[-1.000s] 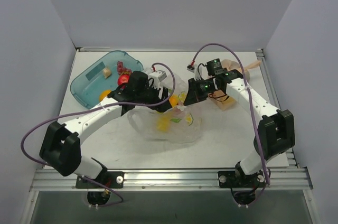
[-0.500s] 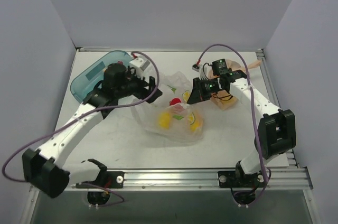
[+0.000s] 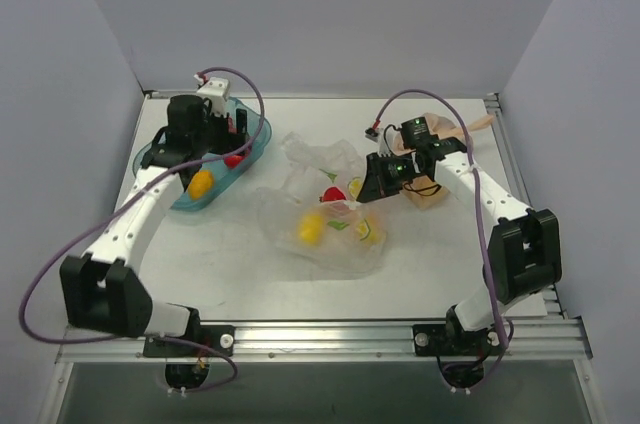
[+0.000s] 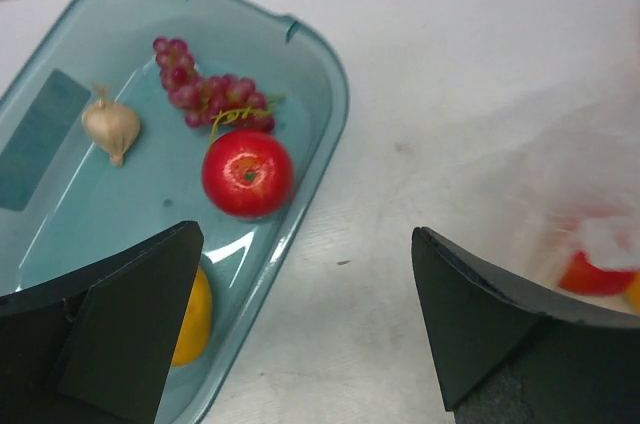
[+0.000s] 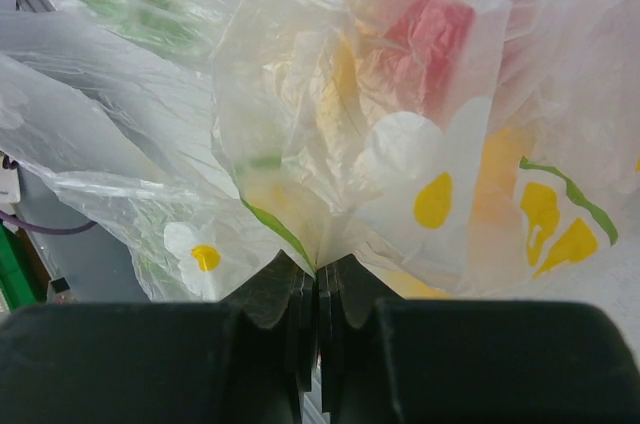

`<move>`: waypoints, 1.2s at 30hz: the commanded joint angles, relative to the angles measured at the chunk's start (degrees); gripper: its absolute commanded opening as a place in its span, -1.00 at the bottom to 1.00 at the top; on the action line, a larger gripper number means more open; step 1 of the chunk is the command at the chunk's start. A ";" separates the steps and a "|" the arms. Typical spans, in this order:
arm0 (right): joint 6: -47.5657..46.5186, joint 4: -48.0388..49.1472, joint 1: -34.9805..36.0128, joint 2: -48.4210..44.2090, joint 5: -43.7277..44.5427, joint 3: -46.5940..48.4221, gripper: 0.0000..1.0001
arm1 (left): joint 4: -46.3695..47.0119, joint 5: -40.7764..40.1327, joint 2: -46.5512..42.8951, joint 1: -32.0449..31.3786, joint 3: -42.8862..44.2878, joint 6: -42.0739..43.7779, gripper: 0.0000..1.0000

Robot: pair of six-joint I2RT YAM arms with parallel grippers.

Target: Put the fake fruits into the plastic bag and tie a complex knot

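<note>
The plastic bag (image 3: 325, 219) lies crumpled at the table's middle, clear with printed flowers. Fake fruits show through it: a red one (image 3: 330, 194), a yellow one (image 3: 311, 229) and an orange one (image 3: 366, 231). My right gripper (image 3: 374, 184) is shut on a fold of the bag's film (image 5: 318, 266) at its right edge. My left gripper (image 4: 308, 236) hangs open and empty over the right rim of the teal tray (image 4: 322, 149). In the tray lie a red tomato (image 4: 246, 172), purple grapes (image 4: 212, 96), a garlic bulb (image 4: 110, 127) and a yellow-orange fruit (image 4: 190, 316). No knot shows.
A peach-orange tied bag (image 3: 432, 192) sits behind the right arm near the back right. The teal tray (image 3: 165, 159) fills the back left corner. Grey walls close the table on three sides.
My left arm swung from above the bag back left to the tray and its jaws opened. A red fruit now lies inside the bag. The right gripper kept its hold.
</note>
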 commanded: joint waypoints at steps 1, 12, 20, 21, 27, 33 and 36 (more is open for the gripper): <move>-0.18 -0.51 -0.53 -3.68 2.11 -0.52 -1.00 | -2.55 -3.90 8.48 2.53 5.78 0.44 0.95; -0.97 -0.77 -0.26 -5.79 4.75 -0.96 -1.00 | -4.39 -6.98 29.13 3.59 15.98 -3.16 0.95; -0.97 -0.68 0.35 -6.49 6.95 -0.78 -1.00 | -5.00 -7.94 37.05 4.12 18.26 -4.04 0.95; -0.97 -0.77 0.61 -6.49 6.95 -0.78 -1.00 | -5.01 -8.03 37.84 4.21 18.70 -4.30 0.95; -1.06 -1.12 1.67 -5.79 6.51 -0.43 -1.00 | -5.36 -9.44 40.13 4.38 19.93 -4.75 0.95; -2.55 -1.65 2.11 -5.44 6.77 0.18 -1.00 | -6.32 -6.38 39.09 6.31 21.08 -4.92 0.85; -2.90 -1.82 2.28 -5.18 7.12 0.71 -1.00 | -5.36 -0.68 32.86 8.42 18.97 -5.89 0.79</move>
